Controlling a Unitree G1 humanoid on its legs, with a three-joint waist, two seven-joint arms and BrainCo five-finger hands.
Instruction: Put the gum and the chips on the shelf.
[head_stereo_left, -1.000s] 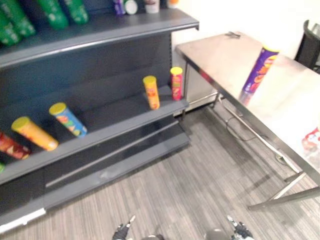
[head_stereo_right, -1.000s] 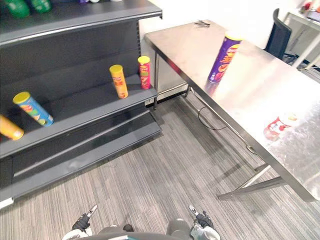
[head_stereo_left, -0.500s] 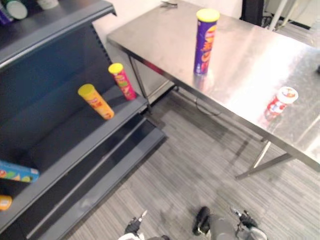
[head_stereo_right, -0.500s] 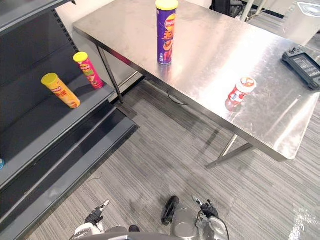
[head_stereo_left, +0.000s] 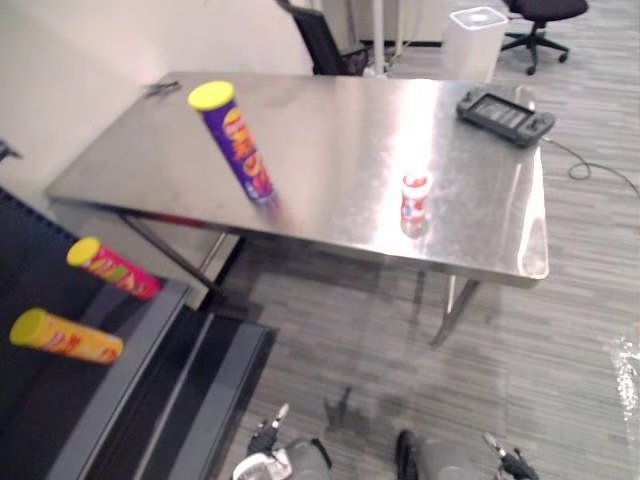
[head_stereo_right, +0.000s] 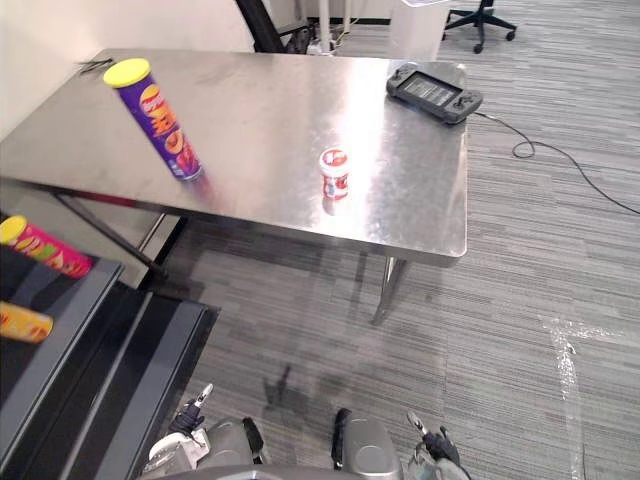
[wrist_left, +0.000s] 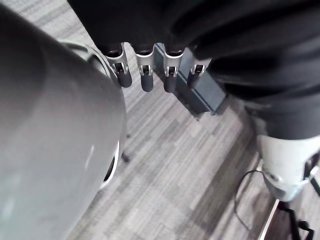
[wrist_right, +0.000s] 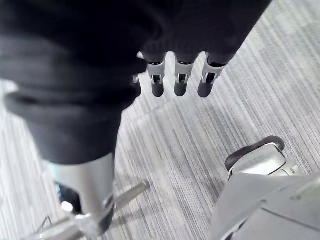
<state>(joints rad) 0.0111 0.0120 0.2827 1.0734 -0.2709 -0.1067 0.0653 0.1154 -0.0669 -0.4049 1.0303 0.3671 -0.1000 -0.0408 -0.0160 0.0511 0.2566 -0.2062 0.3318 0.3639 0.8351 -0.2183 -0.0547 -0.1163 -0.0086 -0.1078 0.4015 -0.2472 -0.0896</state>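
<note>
**A:** Where are the things?

**B:** Both are on the table (head_stereo_left: 340, 120). The chips can (head_stereo_left: 238, 148) stands left of centre. The gum tub (head_stereo_left: 414, 195) sits mid-frame near the front edge, well apart from the can.

**A:** And the hands?

**B:** The left hand (wrist_left: 146, 75) and the right hand (wrist_right: 180, 82) hang low, fingers straight and loose, holding nothing.

**A:** How should it go about this?

**B:** I'd say close in on the table first. Wrap the tall can around its middle so it can't tip, and pinch the small tub from the sides. Then turn to the shelf (head_stereo_left: 120, 370) at lower left and set them clear of the pink can (head_stereo_left: 112, 270) and the orange can (head_stereo_left: 65, 337).

**A:** What does each view add?

**B:** The eye views lay out the table and shelf. The wrist views bring the empty fingers up close, above the floor.
</note>
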